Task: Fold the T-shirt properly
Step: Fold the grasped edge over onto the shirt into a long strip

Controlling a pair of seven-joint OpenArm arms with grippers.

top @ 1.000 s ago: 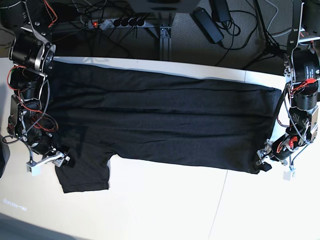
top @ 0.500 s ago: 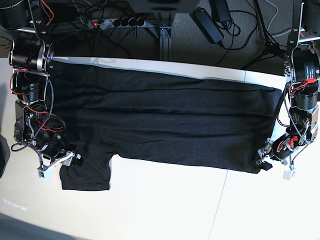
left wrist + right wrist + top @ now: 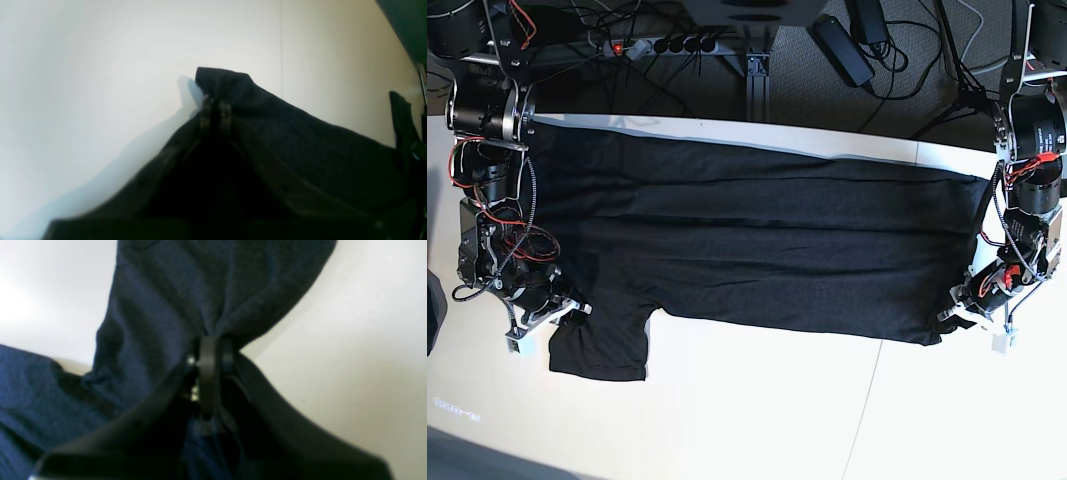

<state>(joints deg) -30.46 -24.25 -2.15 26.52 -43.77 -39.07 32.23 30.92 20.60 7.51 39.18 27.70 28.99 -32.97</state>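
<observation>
The black T-shirt (image 3: pixel 757 240) lies spread across the white table (image 3: pixel 757 410), plain dark side up, with one sleeve (image 3: pixel 602 345) hanging toward the front left. My left gripper (image 3: pixel 955 318) is shut on the shirt's lower right corner; in the left wrist view the gripper (image 3: pixel 215 110) pinches a raised fold of the dark cloth (image 3: pixel 300 140). My right gripper (image 3: pixel 567 312) is shut on the shirt by the sleeve; in the right wrist view the gripper (image 3: pixel 210 353) clamps bunched cloth (image 3: pixel 186 296). No print shows.
Cables, a power strip (image 3: pixel 662 45) and a black adapter (image 3: pixel 842 45) lie on the floor behind the table. The table's back edge (image 3: pixel 827 140) runs just behind the shirt. White table surface shows in front of the shirt.
My right gripper has moved right and slightly down with the sleeve edge, bunching the sleeve inward. My left gripper has closed on the corner of the shirt.
</observation>
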